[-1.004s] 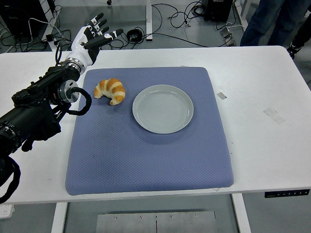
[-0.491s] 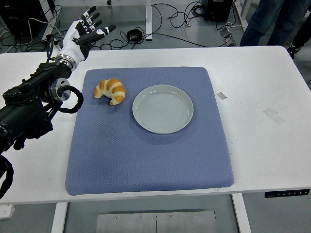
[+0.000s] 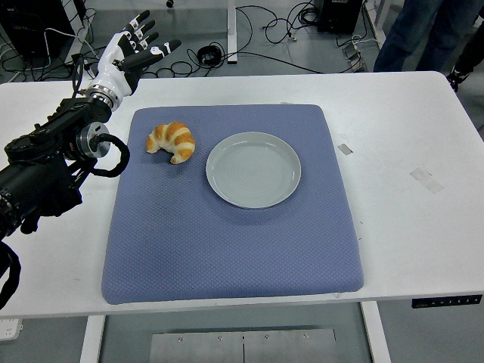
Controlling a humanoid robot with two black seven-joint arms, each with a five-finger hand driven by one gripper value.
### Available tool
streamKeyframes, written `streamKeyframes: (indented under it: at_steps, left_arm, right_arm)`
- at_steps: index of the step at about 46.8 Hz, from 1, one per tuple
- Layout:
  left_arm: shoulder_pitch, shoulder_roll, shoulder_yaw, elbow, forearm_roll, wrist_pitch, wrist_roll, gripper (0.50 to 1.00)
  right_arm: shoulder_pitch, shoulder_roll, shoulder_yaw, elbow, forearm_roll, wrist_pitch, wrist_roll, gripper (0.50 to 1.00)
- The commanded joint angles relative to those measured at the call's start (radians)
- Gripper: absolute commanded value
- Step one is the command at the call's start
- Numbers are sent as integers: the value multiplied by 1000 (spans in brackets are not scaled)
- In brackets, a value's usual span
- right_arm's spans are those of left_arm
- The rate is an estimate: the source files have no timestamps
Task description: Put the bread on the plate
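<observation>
A golden croissant (image 3: 172, 141) lies on the blue mat (image 3: 227, 234), just left of an empty grey plate (image 3: 253, 169). My left hand (image 3: 134, 49) is raised over the table's far left corner, behind and to the left of the croissant, with its white and black fingers spread and nothing in them. The black left arm (image 3: 53, 162) comes in from the left edge. No right arm shows.
The mat covers the middle of the white table (image 3: 408, 212). Small bits of tape (image 3: 426, 179) lie on the table at the right. A person's legs (image 3: 412, 30) stand beyond the far right corner. Cables (image 3: 249, 34) lie on the floor behind.
The left hand rose and drew back to the left, away from the mat's far left corner, then held still. The croissant and plate have not moved.
</observation>
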Motion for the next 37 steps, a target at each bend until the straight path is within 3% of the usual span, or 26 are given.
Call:
streamKeyframes:
  at_steps: [1, 17, 24, 29, 37]
  left_arm:
    - [2, 0, 3, 0, 6, 0, 3, 972]
    - [-20, -1, 51, -8, 13, -5, 6, 971]
    - [-23, 69, 123, -132, 43, -6, 11, 960]
    - [-37, 124, 176, -221, 89, 0, 32, 957]
    - [-67, 163, 272, -232, 210, 0, 110, 957]
  right_arm:
    - [0, 0, 0, 0, 0, 0, 0, 1000]
    - [0, 0, 0, 0, 0, 0, 0, 1000]
    - [0, 0, 0, 0, 0, 0, 0, 1000]
    - [0, 0, 0, 0, 0, 0, 0, 1000]
    - [0, 0, 0, 0, 0, 0, 0, 1000]
